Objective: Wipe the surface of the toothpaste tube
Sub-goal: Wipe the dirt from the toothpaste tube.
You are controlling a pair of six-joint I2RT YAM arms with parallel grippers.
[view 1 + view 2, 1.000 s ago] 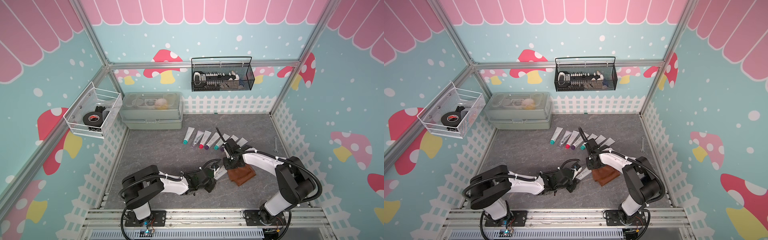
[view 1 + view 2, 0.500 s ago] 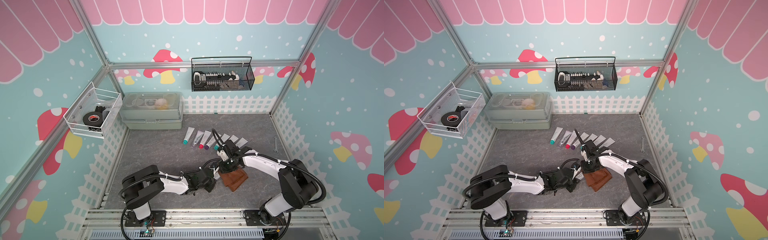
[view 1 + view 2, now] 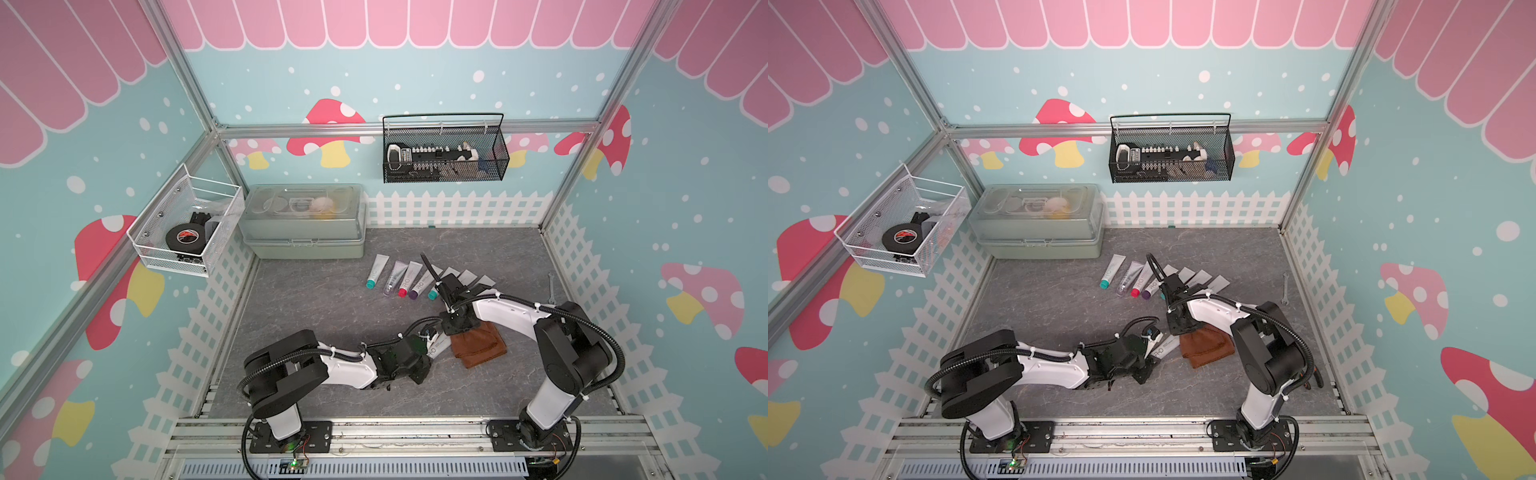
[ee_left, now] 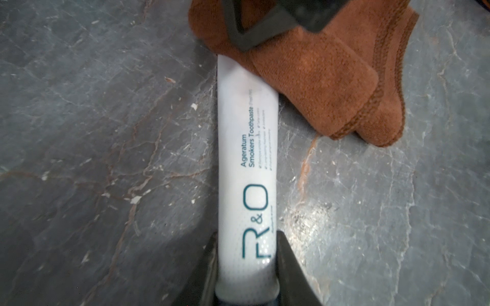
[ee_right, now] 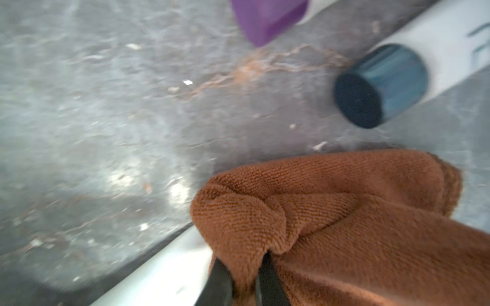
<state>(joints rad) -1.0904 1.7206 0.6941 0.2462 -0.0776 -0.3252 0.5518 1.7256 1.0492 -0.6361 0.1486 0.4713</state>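
Brown cloth point(image 4: 318, 74), nipped tight in R gripper point(image 5: 244, 278), overlaps far end of white toothpaste tube point(image 4: 246, 159), clamped near cap by L gripper point(image 4: 248, 265), front-centre of table; step = wiping, next prob. drag cloth lengthwise w/ steady pressure.

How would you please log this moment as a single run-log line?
left gripper: shut on white plastic toothpaste tube | right gripper: shut on brown folded microfibre cloth | contact: cloth lies over tube's far end

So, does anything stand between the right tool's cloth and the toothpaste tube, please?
Nothing visible: the brown cloth, pinched in the right tool, overlaps the far end of the toothpaste tube; the left tool grips its cap end.
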